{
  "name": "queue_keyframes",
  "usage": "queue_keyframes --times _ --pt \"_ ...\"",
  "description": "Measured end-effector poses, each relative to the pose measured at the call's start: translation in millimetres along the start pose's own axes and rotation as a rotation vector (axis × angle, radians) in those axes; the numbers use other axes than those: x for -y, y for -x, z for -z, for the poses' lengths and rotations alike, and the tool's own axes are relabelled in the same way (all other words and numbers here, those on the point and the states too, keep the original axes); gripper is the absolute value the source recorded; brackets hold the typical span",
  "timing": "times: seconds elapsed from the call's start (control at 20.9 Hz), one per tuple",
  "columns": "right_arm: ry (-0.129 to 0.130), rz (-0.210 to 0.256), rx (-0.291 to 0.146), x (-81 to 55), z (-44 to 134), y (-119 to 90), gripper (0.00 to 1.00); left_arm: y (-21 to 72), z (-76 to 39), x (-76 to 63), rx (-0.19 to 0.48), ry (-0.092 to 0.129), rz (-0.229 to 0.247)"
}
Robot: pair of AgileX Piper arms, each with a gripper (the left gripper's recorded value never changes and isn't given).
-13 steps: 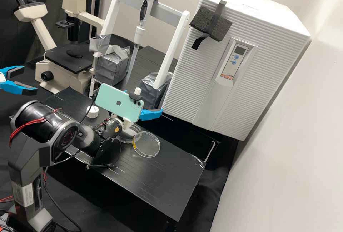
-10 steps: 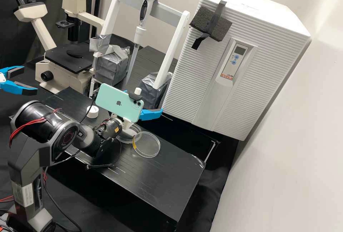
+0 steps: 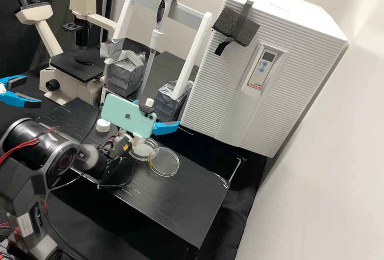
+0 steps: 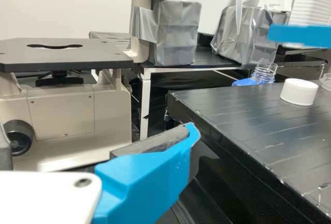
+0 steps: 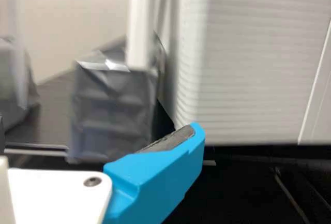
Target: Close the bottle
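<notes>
Table (image 3: 182,206): black slatted top. A white ribbed cabinet (image 3: 280,72) stood just past its far right edge. Grey-taped blocks (image 3: 124,74) sat beyond the far edge, and a microscope (image 3: 68,80) off the far left corner. A petri dish (image 3: 164,166) lay near the table's middle, with a second dish (image 3: 141,152) just beside it. Both were well apart from the near edge and the right corner.

The left pincer (image 3: 34,89) hung off the table's left edge, spread wide, holding and touching nothing.

The right pincer (image 3: 157,113) was over the far edge, its fingers (image 3: 167,127) well apart. From the left wrist, the bottle (image 4: 265,72), clear with a bare neck, stood below those fingers by the far edge; contact could not be told. The white cap (image 3: 103,125) lay on the table near the far left corner, near the bottle, not touching it.

Writing: red print under the cabinet's display panel (image 3: 267,57), too small to read.
</notes>
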Motion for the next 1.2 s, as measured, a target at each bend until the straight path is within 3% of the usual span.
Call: queue_keyframes --times 0.19,0.34,0.53,0.67,0.81,1.2 --pt "-0.004 -0.017 -0.108 2.0 18.7 27 1.00 0.0 0.0 0.0 0.000 0.000 0.000" --pt "-0.013 0.029 -0.162 14.1 26.8 48 1.00 0.0 0.0 0.0 0.000 -0.002 0.000" --pt "-0.020 0.140 -0.198 36.7 31.1 71 1.00 0.3 -0.1 0.4 0.000 -0.001 0.001" --pt "0.003 0.184 -0.220 47.7 33.2 82 1.00 2.3 -0.5 2.9 -0.005 0.006 0.009" --pt "0.010 0.202 -0.255 54.9 36.0 87 1.00 2.3 -0.5 2.9 -0.005 0.006 0.009" --pt "0.011 0.239 -0.201 65.5 27.0 85 1.00 1.9 -1.2 3.1 -0.003 0.007 0.009"
